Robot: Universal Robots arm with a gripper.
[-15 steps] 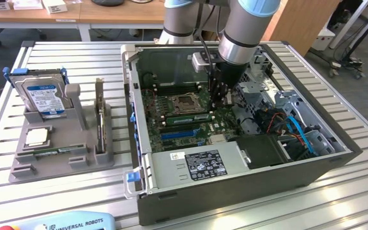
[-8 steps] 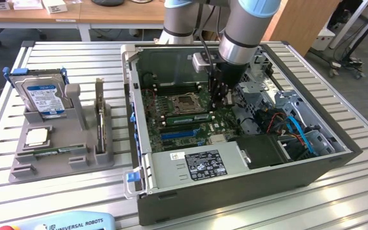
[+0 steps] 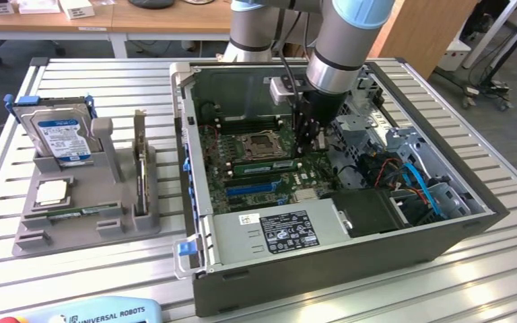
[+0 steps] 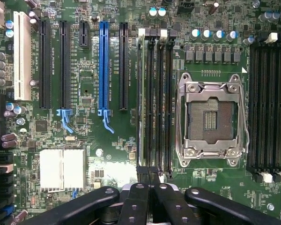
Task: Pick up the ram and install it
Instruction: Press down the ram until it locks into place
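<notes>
The ram [image 3: 260, 163] is a thin green stick standing on edge in a memory slot, just on the near side of the CPU socket [image 3: 260, 142] inside the open PC case [image 3: 330, 262]. My gripper [image 3: 311, 149] reaches down into the case at that stick's end on the exterior view's right. In the wrist view my gripper [image 4: 149, 174] is shut, its black fingertips [image 4: 141, 180] together at one end of the black memory slots [image 4: 154, 103] beside the CPU socket [image 4: 210, 117]. I cannot tell whether the tips touch the stick.
A grey holder [image 3: 88, 229] on the slatted table at the exterior view's left carries a blue-labelled hard drive [image 3: 59, 134], an upright expansion card [image 3: 140, 161] and a thin green strip [image 3: 79, 212] in its front groove. Drive cages and blue cables [image 3: 420, 188] crowd the case's right side.
</notes>
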